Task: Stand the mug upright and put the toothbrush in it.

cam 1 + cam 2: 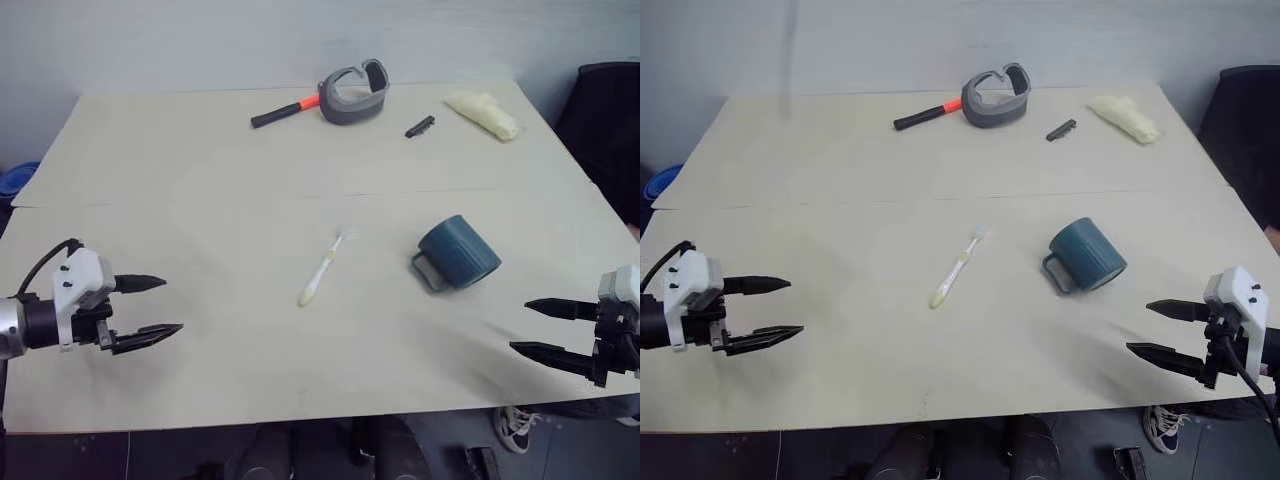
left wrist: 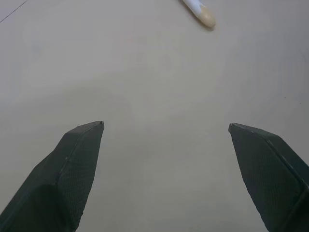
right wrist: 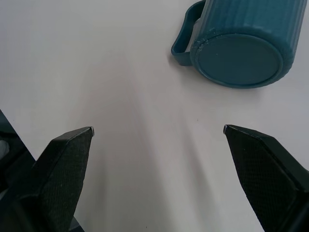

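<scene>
Pale plywood is spreading across the whole table (image 1: 200, 170), and nothing on it is carrying a label or writing I can read. From the head views, the mug (image 1: 459, 252) is lying on its side right of centre, base turned toward the near right corner and handle on its left. The toothbrush (image 1: 320, 268) is lying flat at about nine o'clock from the mug, well apart from it, with bare board all round. Along the far edge a hammer (image 1: 285, 111), a grey curved band (image 1: 355, 93), a small black stick (image 1: 420, 126) and a pale yellow bundle (image 1: 484, 113) are sitting clear of the middle. The left gripper (image 1: 150, 308) is hovering by the near left edge, fingers spread, empty. The right gripper (image 1: 1165, 330) is hanging at the near right edge, fingers spread likewise.

In the left wrist view, the toothbrush's yellowish end is showing at one o'clock beyond parted fingers (image 2: 72, 164).

In the right wrist view, the mug's flat base is facing the parted fingers (image 3: 260, 164) at one o'clock, open board between.
</scene>
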Robot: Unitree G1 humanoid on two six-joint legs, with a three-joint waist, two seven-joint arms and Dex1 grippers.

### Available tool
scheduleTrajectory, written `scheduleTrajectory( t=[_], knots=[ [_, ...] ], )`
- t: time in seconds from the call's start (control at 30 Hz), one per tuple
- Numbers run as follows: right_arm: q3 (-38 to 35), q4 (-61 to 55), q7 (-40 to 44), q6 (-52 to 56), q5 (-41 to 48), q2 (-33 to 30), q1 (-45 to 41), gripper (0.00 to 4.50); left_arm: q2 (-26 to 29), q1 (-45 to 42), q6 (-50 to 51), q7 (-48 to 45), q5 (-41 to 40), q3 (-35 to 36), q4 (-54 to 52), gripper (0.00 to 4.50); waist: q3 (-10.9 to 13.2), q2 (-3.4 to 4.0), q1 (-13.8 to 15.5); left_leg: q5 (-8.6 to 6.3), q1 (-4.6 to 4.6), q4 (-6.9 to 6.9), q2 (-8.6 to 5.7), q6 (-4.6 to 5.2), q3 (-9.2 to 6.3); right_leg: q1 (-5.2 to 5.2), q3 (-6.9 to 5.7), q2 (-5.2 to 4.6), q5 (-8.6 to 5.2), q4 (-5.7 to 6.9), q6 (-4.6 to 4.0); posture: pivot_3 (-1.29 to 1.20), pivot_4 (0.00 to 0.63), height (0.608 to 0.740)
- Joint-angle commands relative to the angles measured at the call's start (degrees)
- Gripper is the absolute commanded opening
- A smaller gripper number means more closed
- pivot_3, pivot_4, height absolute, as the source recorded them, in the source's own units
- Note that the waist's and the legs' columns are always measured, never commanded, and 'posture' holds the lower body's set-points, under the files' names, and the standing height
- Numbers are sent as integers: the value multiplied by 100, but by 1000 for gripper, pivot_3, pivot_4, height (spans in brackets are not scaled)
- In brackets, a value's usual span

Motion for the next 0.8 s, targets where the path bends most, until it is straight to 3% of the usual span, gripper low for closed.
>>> scheduleTrajectory(
  t=[0.03, 0.37, 0.5, 0.8],
  knots=[
    [-193, -149, 16, -77, 39, 1, -20, 4500, 27, -129, -203, -28, 100, -71, 50, 4367, 0, 0, -13, -2, 1, 0, 3, 2, 3, 0, 4, 4, 1, -1, 0, 0, 150, 740],
    [-99, -200, -106, -195, -92, 93, 5, 4500, 9, -195, -122, 75, 123, -220, -81, 4367, 0, -1, -86, -17, 10, 0, 50, 0, 53, -18, 33, 31, 5, 3, -11, 0, 150, 740],
    [-121, -265, -207, 223, 216, 78, -148, 4500, 32, -339, 255, 87, -38, -363, -23, 4367, -1, -2, -93, -20, 14, 1, 52, 3, 67, -19, 44, 33, 7, 4, -13, 0, 150, 740],
    [-170, -1148, -794, 430, 313, 222, -158, 4500, 9, -907, 604, 47, -279, -589, -187, 4367, -1, -3, -87, -21, 16, 4, 58, -2, 73, -23, 58, 45, 8, 10, -17, 0, 150, 740]
  ],
)
